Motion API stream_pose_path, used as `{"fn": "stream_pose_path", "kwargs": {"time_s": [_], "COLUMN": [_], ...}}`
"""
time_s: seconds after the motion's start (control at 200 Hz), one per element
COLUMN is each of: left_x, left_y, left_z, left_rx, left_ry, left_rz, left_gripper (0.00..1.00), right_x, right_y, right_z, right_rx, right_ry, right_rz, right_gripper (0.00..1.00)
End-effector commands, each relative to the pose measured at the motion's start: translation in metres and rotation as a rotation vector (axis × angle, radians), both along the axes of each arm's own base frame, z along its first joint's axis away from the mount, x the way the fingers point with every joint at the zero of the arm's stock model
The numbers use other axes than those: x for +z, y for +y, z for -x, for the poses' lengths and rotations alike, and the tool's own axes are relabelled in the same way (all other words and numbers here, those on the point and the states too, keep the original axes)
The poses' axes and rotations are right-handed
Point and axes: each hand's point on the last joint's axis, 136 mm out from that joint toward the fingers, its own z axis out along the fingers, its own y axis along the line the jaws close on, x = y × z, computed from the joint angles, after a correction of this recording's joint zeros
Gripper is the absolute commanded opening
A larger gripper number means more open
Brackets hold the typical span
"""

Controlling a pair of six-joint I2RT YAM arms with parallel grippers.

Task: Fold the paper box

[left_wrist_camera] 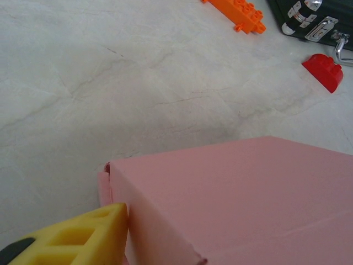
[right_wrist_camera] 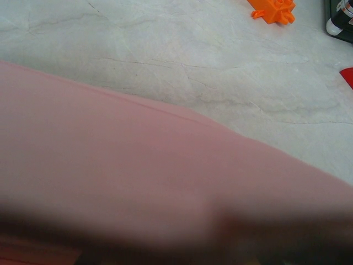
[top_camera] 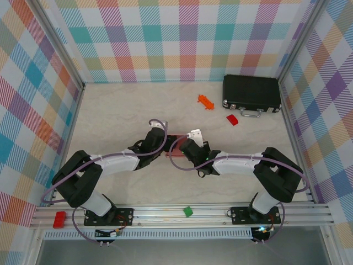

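The paper box [left_wrist_camera: 248, 193] is a pink card box lying flat on the table, its top face and near corner large in the left wrist view. One yellow finger [left_wrist_camera: 83, 237] of the left gripper [top_camera: 161, 144] rests against the box's left side wall; the other finger is out of frame, so the jaw gap does not show. In the right wrist view the paper box [right_wrist_camera: 138, 176] is a close pink blur that hides the fingers. From above, both grippers meet mid-table, the right gripper [top_camera: 185, 149] facing the left one, with a thin reddish edge of the box [top_camera: 167, 157] between them.
A black hard case [top_camera: 251, 93] lies at the back right beside the wall. An orange piece [top_camera: 206, 101] lies to the left of it and a small red piece [top_camera: 232, 119] in front of it. A green block [top_camera: 188, 210] and a red block [top_camera: 59, 219] sit on the front rail.
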Motion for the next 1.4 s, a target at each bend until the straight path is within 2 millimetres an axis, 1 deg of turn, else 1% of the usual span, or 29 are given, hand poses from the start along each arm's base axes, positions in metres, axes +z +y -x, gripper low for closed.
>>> {"fn": "stream_pose_path", "kwargs": {"time_s": [0.0,0.255,0.39,0.465,0.675,0.745,0.78,0.905,0.965,1.165,1.395], "left_x": [0.009,0.002,0.000,0.002,0.005,0.004,0.003,0.001,0.000,-0.014,-0.022], "left_y": [-0.005,0.005,0.003,-0.001,-0.011,-0.012,-0.013,-0.013,-0.010,0.000,0.003], "left_z": [0.005,0.007,0.007,0.007,0.005,0.005,0.005,0.006,0.006,0.012,0.019], "left_rx": [0.015,0.087,0.086,0.073,0.039,0.035,0.034,0.034,0.047,0.058,0.019], "left_ry": [0.037,0.088,0.110,0.108,0.097,0.100,0.100,0.103,0.107,0.132,0.129], "left_rz": [0.023,0.016,0.015,0.033,0.067,0.071,0.078,0.085,0.066,0.014,-0.007], "left_gripper": [0.48,0.50,0.50,0.49,0.43,0.36,0.35,0.36,0.36,0.40,0.43], "right_x": [-0.004,-0.006,-0.006,-0.006,-0.010,-0.011,-0.010,-0.012,-0.013,-0.017,-0.019], "right_y": [0.006,0.006,0.006,0.007,0.008,0.008,0.009,0.011,0.010,0.005,0.000], "right_z": [0.000,0.000,0.000,0.000,0.001,0.002,0.001,0.002,0.002,0.006,0.011], "right_rx": [0.001,-0.005,-0.005,-0.004,-0.001,0.002,0.003,0.014,0.011,0.007,0.011], "right_ry": [0.034,0.037,0.035,0.037,0.048,0.053,0.052,0.059,0.064,0.075,0.085], "right_rz": [-0.017,-0.017,-0.017,-0.017,-0.017,-0.019,-0.022,-0.025,-0.021,-0.016,0.000], "right_gripper": [0.00,0.00,0.00,0.00,0.00,0.00,0.00,0.00,0.00,0.00,0.09]}}
